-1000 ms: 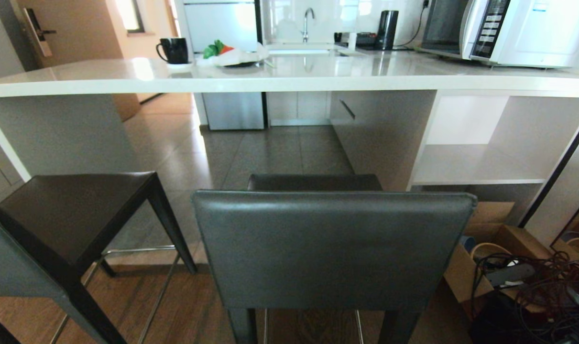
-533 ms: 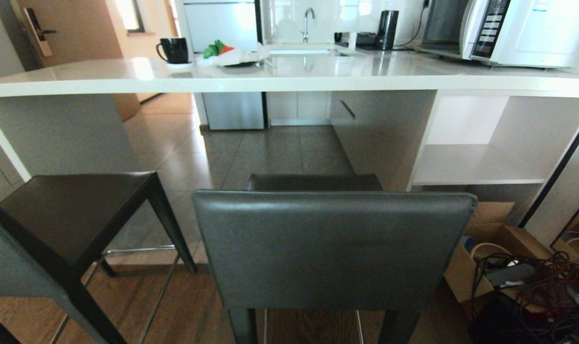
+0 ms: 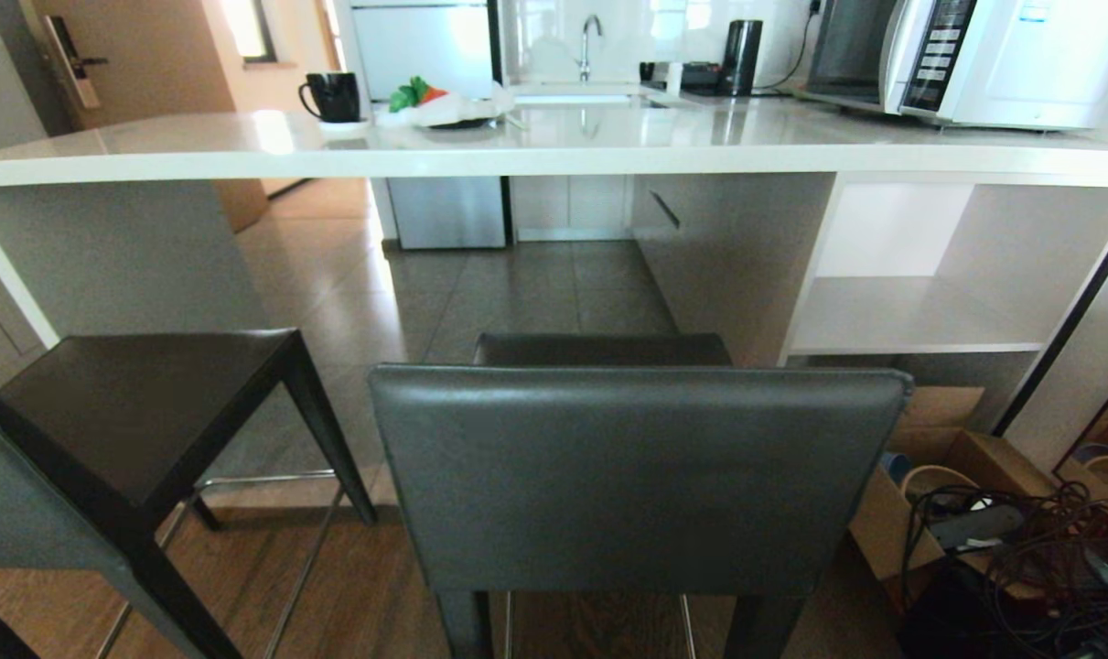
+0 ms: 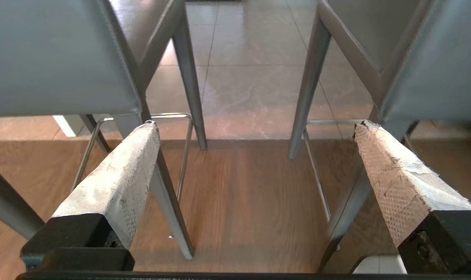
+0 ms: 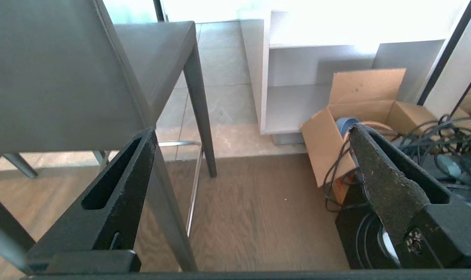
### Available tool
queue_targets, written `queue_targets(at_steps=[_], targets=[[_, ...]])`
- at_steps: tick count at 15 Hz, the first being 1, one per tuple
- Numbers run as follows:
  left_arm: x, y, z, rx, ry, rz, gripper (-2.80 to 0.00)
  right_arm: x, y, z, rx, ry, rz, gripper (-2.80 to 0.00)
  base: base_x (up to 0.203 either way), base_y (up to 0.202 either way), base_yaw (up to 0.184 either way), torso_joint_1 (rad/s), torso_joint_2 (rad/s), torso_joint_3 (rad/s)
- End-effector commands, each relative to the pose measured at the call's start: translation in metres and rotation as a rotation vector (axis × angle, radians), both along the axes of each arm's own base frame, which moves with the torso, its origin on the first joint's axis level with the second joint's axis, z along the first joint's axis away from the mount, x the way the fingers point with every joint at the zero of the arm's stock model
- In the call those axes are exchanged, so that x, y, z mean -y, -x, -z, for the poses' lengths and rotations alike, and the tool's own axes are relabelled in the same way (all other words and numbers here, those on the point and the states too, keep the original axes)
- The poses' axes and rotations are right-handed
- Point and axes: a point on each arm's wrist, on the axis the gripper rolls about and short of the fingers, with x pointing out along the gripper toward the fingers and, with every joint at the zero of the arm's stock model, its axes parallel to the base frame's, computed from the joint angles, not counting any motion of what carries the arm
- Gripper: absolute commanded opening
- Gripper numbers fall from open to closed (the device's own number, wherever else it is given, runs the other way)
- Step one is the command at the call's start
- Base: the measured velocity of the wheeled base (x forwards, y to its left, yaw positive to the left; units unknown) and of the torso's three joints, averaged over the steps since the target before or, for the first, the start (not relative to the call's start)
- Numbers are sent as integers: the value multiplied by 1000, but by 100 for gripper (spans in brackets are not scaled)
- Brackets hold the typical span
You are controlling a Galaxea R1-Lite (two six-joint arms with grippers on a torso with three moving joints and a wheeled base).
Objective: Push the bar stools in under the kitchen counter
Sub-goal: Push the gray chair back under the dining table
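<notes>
You've got two bar stools parked short of the table (image 3: 554, 146). The near stool (image 3: 640, 476) sits dead centre with its backrest square to you, seat pointing straight in under the slab edge. The left stool (image 3: 142, 412) is square to the slab too. There's open tiled floor (image 3: 480, 293) under the slab ahead of both. On the right it's tighter: a white shelf unit (image 3: 910, 311) and a cardboard box (image 3: 938, 458) with a cable tangle (image 3: 1048, 549) just beside the near stool. Nothing's shifted since a second ago, stools included. The left gripper (image 4: 254, 124) hangs low behind the gap between the stools, jaws spread wide and empty. The right gripper (image 5: 251, 132) has jaws spread too, holding nothing, between the near stool and the box.
</notes>
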Motion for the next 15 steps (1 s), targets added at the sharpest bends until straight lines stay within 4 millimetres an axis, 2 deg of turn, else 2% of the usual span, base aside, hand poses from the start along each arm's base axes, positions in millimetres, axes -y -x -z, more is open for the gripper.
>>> queue_targets(at_steps=[1,2,8,9,10,15], targets=[[0,-1,0,12,16,-10,0,0,0,0,-6,-4,1,0,0,0,0,0,0,0],[0,-1,0,7,14,-10,0,0,0,0,-6,-4,-1,-280,0,0,0,0,0,0],[0,-1,0,14,14,-10,0,0,0,0,-7,-19,2,-280,0,0,0,0,0,0],[0,-1,-1,15,15,-10,-161,0,0,1,-8,-20,2,-280,0,0,0,0,0,0],[0,-1,0,15,17,-8,-280,0,0,0,-7,-20,2,-280,0,0,0,0,0,0],[0,-1,0,14,16,-10,-280,0,0,0,-7,-20,2,-280,0,0,0,0,0,0]])
